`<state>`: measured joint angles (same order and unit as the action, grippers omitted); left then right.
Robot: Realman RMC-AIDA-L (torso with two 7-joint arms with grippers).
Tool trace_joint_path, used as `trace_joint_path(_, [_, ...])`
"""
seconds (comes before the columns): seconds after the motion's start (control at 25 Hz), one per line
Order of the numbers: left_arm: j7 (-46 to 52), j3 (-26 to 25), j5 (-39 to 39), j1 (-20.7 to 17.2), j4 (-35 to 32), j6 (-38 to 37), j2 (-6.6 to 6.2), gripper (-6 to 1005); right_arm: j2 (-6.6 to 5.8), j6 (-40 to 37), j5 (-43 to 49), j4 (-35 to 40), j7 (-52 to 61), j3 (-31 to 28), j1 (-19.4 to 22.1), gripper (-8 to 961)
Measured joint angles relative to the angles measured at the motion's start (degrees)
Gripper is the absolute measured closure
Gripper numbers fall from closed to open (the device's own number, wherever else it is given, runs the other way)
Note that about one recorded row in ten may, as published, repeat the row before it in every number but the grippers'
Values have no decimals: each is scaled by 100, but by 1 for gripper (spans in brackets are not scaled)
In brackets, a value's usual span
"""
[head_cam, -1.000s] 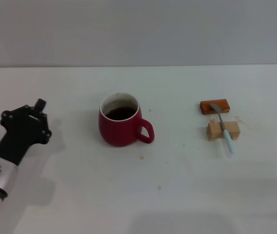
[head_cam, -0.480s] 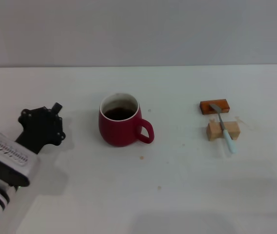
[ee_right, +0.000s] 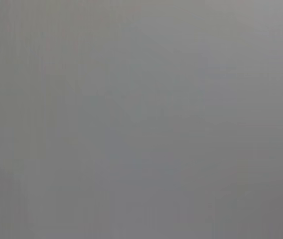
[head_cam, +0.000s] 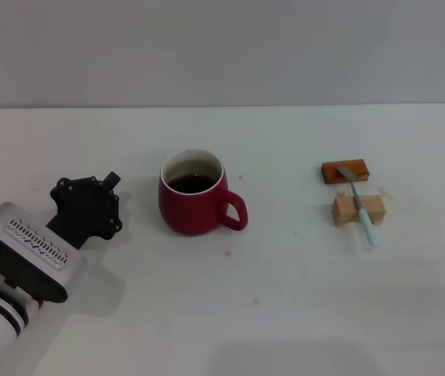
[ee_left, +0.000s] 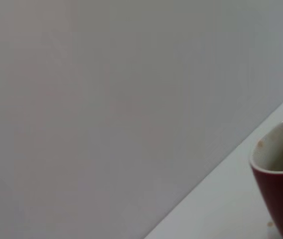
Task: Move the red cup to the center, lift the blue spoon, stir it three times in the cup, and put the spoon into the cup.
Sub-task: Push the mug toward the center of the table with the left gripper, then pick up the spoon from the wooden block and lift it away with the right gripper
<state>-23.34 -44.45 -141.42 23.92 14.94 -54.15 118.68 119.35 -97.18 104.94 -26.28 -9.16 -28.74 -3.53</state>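
White table (head_cam: 301,313), red cup (head_cam: 193,205), 2 blocks (head_cam: 345,170)

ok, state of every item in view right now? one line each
Dark red ceramic mug: upright, dark liquid inside, handle toward the robot's right, ungrasped.
Light-blue-handled metal spoon: lying across both blocks, untouched.
Orange-brown block: flat on the table, under the spoon's bowl.
Tan wooden block: flat on the table, under the spoon's handle.
Left hand: beside the mug, apart from it.
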Motion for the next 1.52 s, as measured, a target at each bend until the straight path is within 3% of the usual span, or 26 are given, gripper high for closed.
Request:
trace_joint_path(1.24, [0, 1037, 0, 394, 246, 132, 15, 973, 0, -3, 0, 0, 3, 0, -5, 305])
trace_joint_path(1.44, [0, 792, 43, 282, 278, 42, 14, 972, 0, -3, 14, 9, 3, 7, -7, 308])
trace_joint_path(1.52, [166, -53, 62, -104, 414, -278, 9, 971, 0, -7, 21, 29, 3, 122, -8, 309])
